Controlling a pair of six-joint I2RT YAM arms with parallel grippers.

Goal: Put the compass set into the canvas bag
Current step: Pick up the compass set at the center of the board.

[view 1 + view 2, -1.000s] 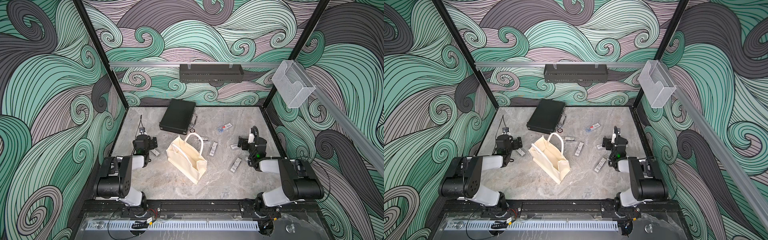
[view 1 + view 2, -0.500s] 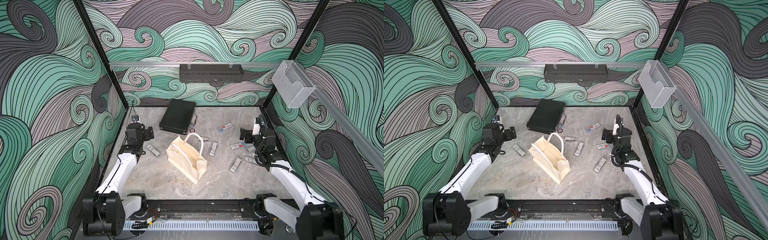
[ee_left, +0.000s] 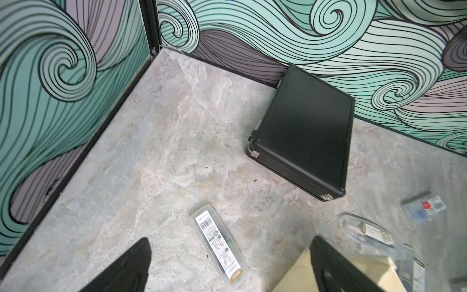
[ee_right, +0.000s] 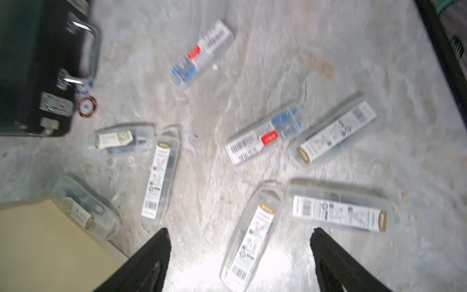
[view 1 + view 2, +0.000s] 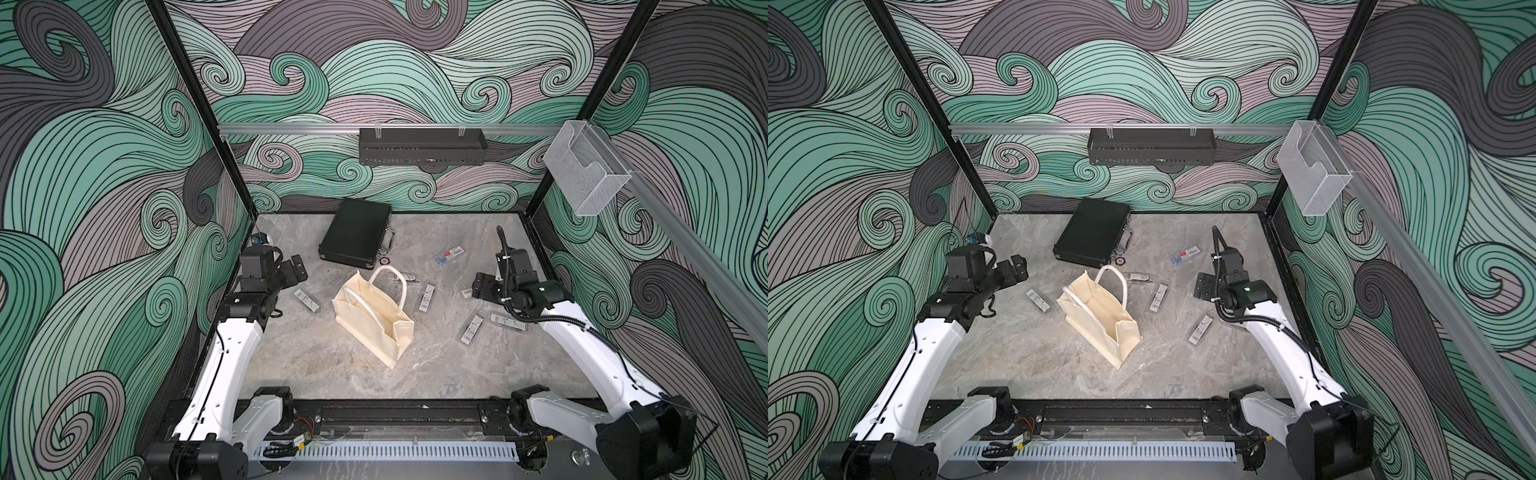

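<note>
Upright in the middle of the table [image 5: 332, 370], mouth open: the canvas bag [image 5: 370, 320]. Left of it, lying flat, one compass set [image 5: 306, 300]; more clear cases [image 5: 471, 328] scattered to its right. Above that left one, the left gripper [image 3: 230, 240], jaws spread wide, holding nothing. Over the right-hand scatter, the right gripper [image 4: 241, 230], jaws likewise parted, empty too.

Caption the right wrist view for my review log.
Open right tool above scattered clear compass-set cases, canvas bag and black briefcase alongside.
</note>
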